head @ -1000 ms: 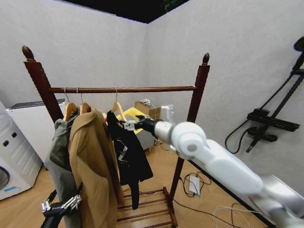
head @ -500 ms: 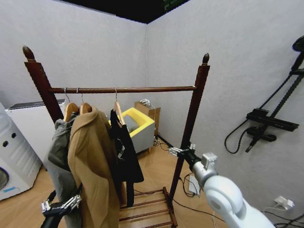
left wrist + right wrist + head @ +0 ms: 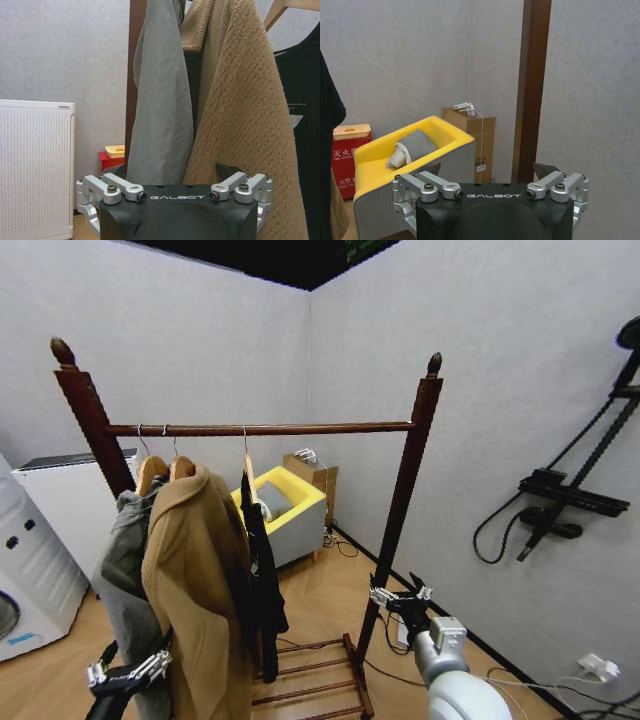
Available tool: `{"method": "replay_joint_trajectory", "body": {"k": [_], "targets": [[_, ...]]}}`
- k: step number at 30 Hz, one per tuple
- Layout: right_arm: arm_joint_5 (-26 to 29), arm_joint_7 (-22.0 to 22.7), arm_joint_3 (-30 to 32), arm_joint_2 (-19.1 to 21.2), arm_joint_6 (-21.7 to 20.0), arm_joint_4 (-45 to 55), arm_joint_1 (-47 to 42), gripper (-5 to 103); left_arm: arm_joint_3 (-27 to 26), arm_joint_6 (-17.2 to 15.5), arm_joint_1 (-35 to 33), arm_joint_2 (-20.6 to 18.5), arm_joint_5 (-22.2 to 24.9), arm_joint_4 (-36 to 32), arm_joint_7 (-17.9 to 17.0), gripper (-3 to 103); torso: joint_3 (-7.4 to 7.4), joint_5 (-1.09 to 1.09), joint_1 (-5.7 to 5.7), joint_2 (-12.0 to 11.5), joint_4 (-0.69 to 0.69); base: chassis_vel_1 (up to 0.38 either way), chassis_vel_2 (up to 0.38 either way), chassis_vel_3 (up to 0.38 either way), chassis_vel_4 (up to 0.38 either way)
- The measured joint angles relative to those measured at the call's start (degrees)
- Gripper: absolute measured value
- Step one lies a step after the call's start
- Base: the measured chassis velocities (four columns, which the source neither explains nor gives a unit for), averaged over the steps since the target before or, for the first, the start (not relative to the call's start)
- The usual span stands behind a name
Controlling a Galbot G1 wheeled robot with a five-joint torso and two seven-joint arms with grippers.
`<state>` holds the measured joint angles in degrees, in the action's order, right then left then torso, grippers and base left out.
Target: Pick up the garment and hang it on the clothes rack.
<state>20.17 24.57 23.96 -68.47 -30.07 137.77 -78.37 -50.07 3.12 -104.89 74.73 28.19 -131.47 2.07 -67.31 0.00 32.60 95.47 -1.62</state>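
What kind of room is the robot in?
Probably a laundry or utility corner of a home, or a mock-up of one. A wooden clothes rack holds a black garment, a tan coat and a grey jacket, with a white washing machine beside it.

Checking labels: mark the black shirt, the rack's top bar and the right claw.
black shirt (image 3: 263,570), head view, mid body of the hanging fabric.
top bar (image 3: 320,427), head view, bare stretch right of the hangers.
right claw (image 3: 398,592), head view, between its open fingertips.
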Motion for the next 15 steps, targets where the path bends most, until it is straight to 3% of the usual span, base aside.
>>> {"method": "replay_joint_trajectory", "body": {"k": [7,15], "targets": [[0.26,0.58,-2.22,0.57,-0.05,-0.46,-0.03,100,0.00,0.00,0.00,0.00,0.00,0.00,0.01,100,0.00,0.00,0.01,-0.01,0.01,0.079,-0.071,-0.048,0.077],[-0.12,0.86,-2.97,0.54,0.14,-1.11,0.34,100,0.00,0.00,0.00,0.00,0.00,0.00,0.01,100,0.01,0.02,-0.03,0.01,0.00,0.149,-0.183,-0.161,0.146]]}}
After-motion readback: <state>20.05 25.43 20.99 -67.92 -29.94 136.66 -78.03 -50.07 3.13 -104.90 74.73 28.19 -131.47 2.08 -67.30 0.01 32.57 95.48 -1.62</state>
